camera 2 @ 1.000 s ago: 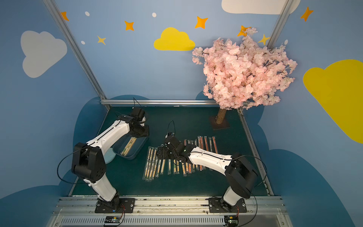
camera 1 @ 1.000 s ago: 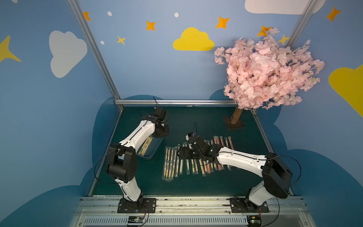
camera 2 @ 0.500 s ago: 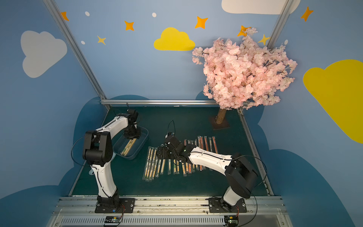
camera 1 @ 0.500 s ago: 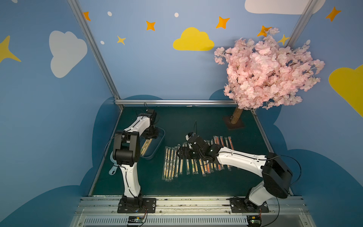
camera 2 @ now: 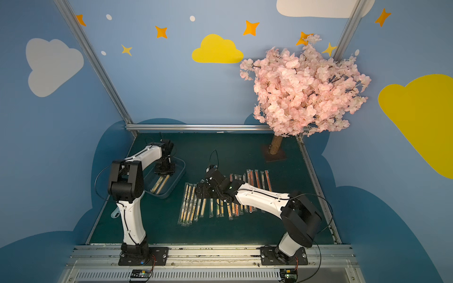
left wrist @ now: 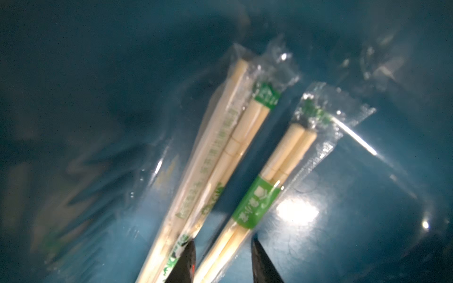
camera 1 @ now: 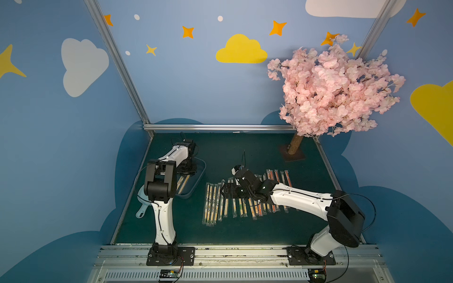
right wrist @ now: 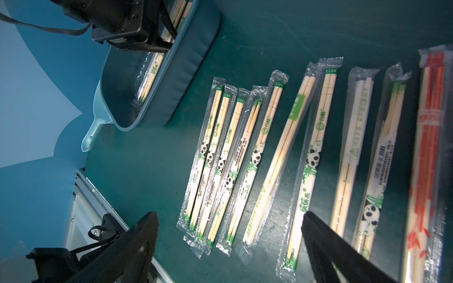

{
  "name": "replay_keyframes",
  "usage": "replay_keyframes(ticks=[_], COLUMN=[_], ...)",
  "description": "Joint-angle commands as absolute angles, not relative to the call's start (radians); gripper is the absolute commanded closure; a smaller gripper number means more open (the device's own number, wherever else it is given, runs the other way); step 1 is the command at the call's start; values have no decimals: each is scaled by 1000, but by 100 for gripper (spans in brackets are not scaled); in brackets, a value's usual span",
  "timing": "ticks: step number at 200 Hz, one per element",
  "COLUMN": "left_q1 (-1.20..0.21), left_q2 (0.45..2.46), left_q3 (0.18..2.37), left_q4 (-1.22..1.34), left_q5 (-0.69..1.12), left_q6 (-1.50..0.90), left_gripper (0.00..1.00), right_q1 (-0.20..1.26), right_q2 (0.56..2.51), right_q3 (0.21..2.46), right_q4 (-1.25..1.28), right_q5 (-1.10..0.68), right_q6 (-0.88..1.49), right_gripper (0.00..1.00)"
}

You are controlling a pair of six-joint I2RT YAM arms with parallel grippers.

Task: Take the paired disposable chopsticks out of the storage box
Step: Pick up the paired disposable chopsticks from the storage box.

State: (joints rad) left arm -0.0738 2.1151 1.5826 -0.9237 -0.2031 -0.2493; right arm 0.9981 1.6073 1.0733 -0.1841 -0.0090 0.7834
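Note:
The storage box [camera 1: 200, 171] [camera 2: 181, 169] [right wrist: 186, 61] is a bluish clear tub at the mat's left. A few paired disposable chopsticks [camera 2: 160, 182] [left wrist: 215, 152] lie in it. My left gripper [left wrist: 223, 242] [camera 2: 164, 169] is down inside the box, jaws partly open. They straddle one pair with a green band [left wrist: 257, 203], with a gap on one side. Many more sleeved pairs [camera 1: 213, 203] [right wrist: 277, 147] lie in a row on the mat. My right gripper [right wrist: 229, 218] [camera 1: 226, 192] hovers wide open over that row, holding nothing.
A pink blossom tree [camera 1: 331, 90] stands on a base [camera 1: 293, 154] at the back right. A pale blue scoop [camera 1: 142, 210] [right wrist: 90, 137] lies by the box's near end. A metal rail [camera 1: 220, 252] runs along the front edge.
My left arm has folded its elbow upward and its gripper has come down to the left into the box. The right arm has stayed still.

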Motion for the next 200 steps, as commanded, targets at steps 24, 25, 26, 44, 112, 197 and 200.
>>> replay_keyframes(ticks=[24, 25, 26, 44, 112, 197, 200], left_q1=[-55, -55, -55, -55, -55, -55, -56], left_q2=[2153, 2152, 2151, 2145, 2104, 2021, 2016], left_q3=[1593, 1594, 1592, 1581, 1530, 1587, 1589], left_q4=[-961, -961, -960, -957, -929, -946, -946], left_q5=[-161, -160, -158, -128, -29, -17, -16], left_q6=[-245, -245, -245, -244, -264, -274, -275], left_gripper=[69, 69, 70, 77, 93, 97, 97], right_q1=[999, 999, 999, 999, 1000, 999, 999], right_q2=[1597, 1598, 1597, 1602, 1606, 1608, 1608], right_q3=[1096, 1097, 1097, 1101, 1101, 1101, 1101], right_q4=[-195, -195, -194, -196, -199, -199, -199], right_q5=[-6, -6, -6, -8, -8, -9, -8], right_q6=[772, 772, 772, 772, 775, 775, 775], right_gripper=[6, 5, 5, 5, 5, 5, 5])
